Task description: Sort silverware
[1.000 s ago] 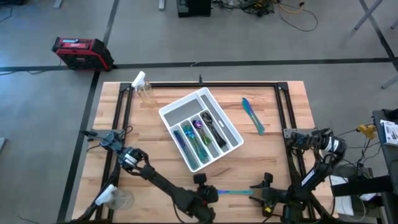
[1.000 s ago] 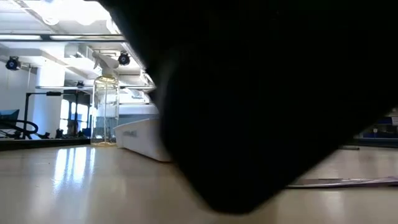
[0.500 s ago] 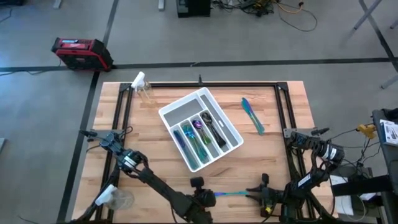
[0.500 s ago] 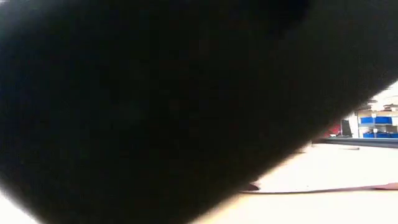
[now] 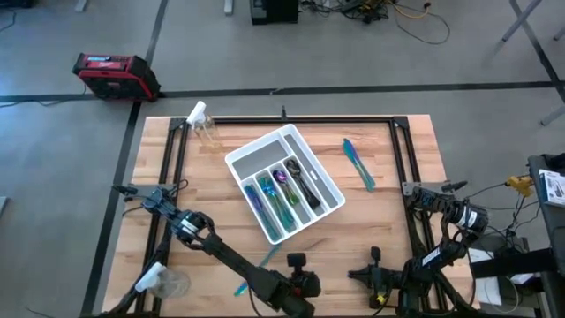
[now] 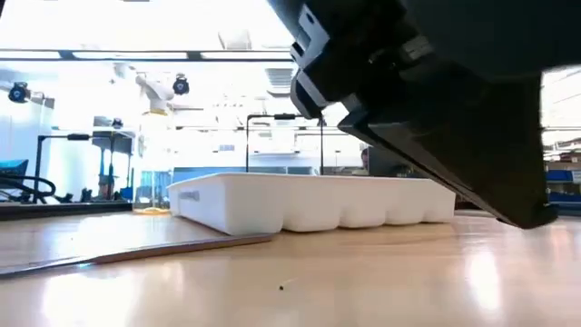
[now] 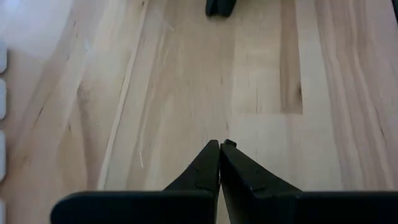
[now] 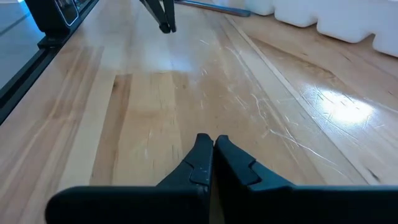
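Wooden bench (image 5: 221, 221) bearing a white compartmented tray (image 5: 328, 181), set at a slant near the middle. Its compartments hold several pieces of silverware: a blue-green group (image 5: 274, 196) in the lanes nearer the left arm, a dark piece (image 5: 303, 183) in a lane nearer the right arm; exact types cannot be told. One iridescent blue-green piece (image 5: 358, 164) lies loose on the bench, just beside the tray on the right arm's side, apart from it. A second loose teal piece (image 5: 257, 267) lies slanted near the bench's front edge, between the tray and the left pincer (image 5: 305, 284); in the low view it shows as a slim strip (image 6: 136, 254) flat on the wood in front of the tray. Left pincer: at the front edge, fingers pressed together in its wrist view (image 7: 220, 168), holding nothing. Right pincer (image 5: 371, 277): at the front edge to the right, well apart from the tray, fingers together (image 8: 212, 158), holding nothing. A clear spray bottle (image 5: 203, 124) stands at the far left corner. A clear spray bottle sits at the near left corner.
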You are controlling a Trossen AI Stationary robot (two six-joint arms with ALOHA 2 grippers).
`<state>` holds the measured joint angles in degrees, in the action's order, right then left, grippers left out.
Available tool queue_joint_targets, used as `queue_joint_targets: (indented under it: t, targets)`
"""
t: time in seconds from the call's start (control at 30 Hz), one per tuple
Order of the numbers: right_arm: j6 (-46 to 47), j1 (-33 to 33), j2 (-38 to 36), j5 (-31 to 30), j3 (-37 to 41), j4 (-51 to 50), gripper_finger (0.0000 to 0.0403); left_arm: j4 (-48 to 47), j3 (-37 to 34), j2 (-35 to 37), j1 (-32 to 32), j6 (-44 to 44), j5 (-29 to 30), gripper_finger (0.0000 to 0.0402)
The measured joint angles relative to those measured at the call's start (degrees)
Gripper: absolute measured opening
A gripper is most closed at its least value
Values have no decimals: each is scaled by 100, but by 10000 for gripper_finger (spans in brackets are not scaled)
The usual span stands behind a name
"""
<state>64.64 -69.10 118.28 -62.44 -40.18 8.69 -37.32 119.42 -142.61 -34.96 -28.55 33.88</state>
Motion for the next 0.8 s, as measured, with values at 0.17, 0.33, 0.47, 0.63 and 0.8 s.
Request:
queue_joint_targets:
  t: [0.17, 0.33, 0.47, 0.63, 0.8]
  targets:
    - [-22, 0, 0, -8, 11, 96, 1, -1345, 552, 92, -195, -919, -361, 0]
    - [-134, 0, -4, -54, 20, 159, 1, -3532, 1111, 97, -647, -2771, -591, 0]
    - [-293, 108, -12, -44, 23, 278, 1, -4911, 1122, 101, -806, -4015, -387, 0]
    - [-472, 241, -124, 127, 18, 419, 0, -4861, 748, 101, -662, -4094, -381, 0]
    - [-558, 515, -567, 760, 22, 423, 0, -4794, 144, 131, -382, -3865, -934, 0]
